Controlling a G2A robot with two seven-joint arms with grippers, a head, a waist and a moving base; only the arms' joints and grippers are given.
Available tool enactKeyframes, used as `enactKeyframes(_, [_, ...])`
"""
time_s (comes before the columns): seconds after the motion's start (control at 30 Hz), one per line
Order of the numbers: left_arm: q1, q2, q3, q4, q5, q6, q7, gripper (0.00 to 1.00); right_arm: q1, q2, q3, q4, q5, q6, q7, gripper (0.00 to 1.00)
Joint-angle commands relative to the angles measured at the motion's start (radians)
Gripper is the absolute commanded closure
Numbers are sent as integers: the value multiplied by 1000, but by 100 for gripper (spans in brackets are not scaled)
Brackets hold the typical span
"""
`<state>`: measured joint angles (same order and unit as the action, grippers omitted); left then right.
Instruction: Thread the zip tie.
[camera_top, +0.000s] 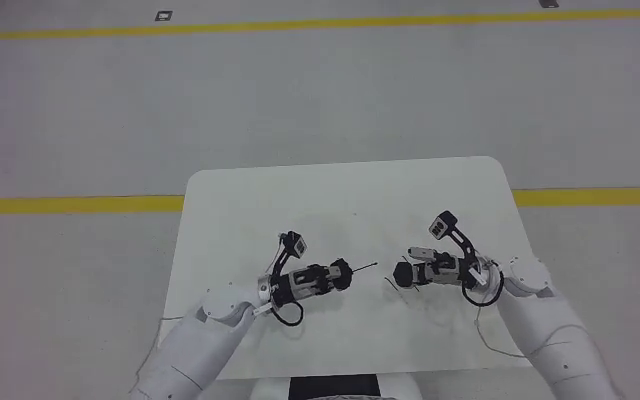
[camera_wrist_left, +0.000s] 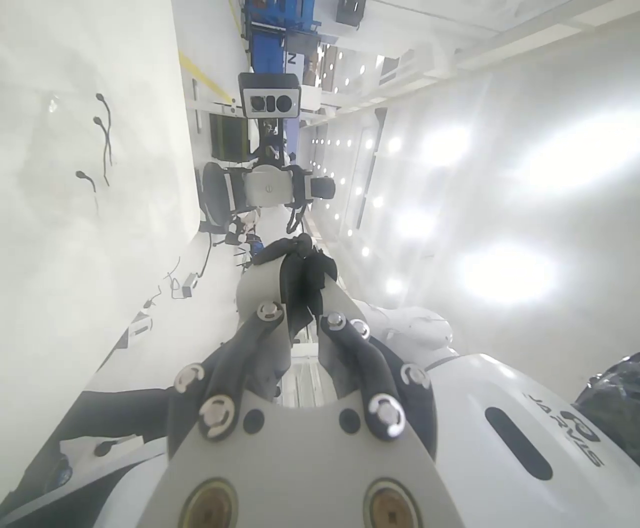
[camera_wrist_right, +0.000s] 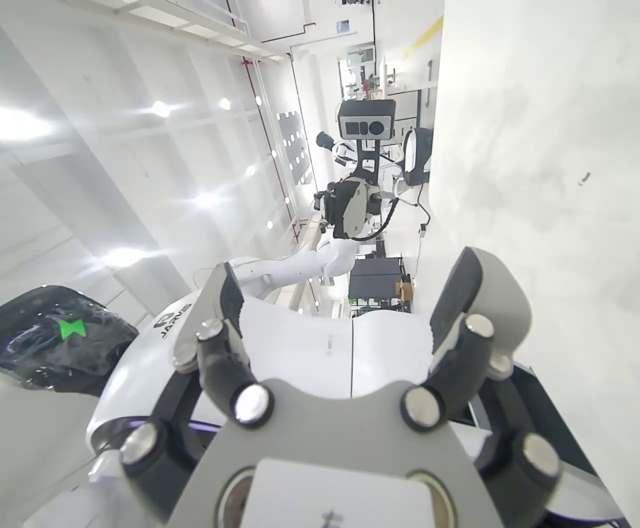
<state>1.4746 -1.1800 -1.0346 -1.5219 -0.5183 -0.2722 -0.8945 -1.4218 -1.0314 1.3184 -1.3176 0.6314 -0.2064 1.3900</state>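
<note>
A thin black zip tie (camera_top: 362, 268) sticks out of my left gripper (camera_top: 345, 274), pointing toward the right arm. In the left wrist view that gripper (camera_wrist_left: 300, 247) is shut, its black-covered tips pressed together. My right gripper (camera_top: 402, 273) hovers a short way off, facing the left one, a small gap from the tie's free end. In the right wrist view the right gripper (camera_wrist_right: 350, 280) stands open, with nothing between its fingers (camera_wrist_right: 227, 295). Loose black zip ties (camera_wrist_left: 102, 132) lie on the white table (camera_top: 350, 200) below the right gripper.
The loose ties (camera_top: 392, 285) sit between and just in front of the two grippers. A small dark speck (camera_wrist_right: 584, 177) lies on the table. Grey floor with yellow lines (camera_top: 320, 24) surrounds the table.
</note>
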Motion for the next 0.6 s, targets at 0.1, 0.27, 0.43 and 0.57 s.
enactKeyframes(0.1, [-26,-3,42,18,2,27,-15,100,23,7,-67,-7,23,-17,0,0])
enactKeyframes(0.27, [-49,-8,73,50,-10,41,0,100,61,26,-131,24,44,-84,0,0])
enactKeyframes(0.43, [-49,-8,73,50,-10,41,0,100,64,28,-133,28,42,-90,0,0])
enactKeyframes(0.57, [-49,-8,73,50,-10,41,0,100,59,27,-135,22,42,-83,-21,0])
